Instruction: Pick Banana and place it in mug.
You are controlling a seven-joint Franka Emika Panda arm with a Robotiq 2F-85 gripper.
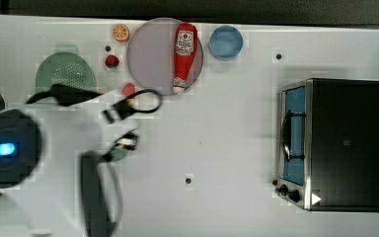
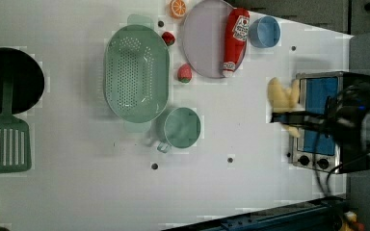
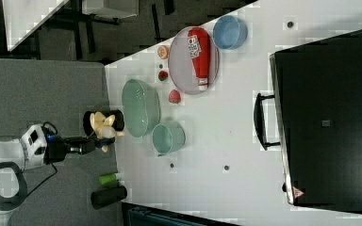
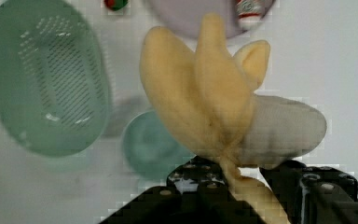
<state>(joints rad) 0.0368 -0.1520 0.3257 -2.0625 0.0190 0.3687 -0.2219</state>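
Done: the jaws are clamped on the banana (image 4: pixel 214 107), lifted off the tabletop (image 2: pixel 250 192).
Left: drop it in the empty mug (image 2: pixel 182 127).

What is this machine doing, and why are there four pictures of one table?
It is a robot arm with a claw at its end. Three cameras look at the same white table from different sides, and the fourth camera sits on the arm's wrist, just behind the claw. On the table are a green colander, a mug, a plate with a ketchup bottle on it, a blue bowl, two strawberries, an orange slice and a small oven. The claw holds a soft toy banana with its peel open, lifted in the air. The mug is empty.
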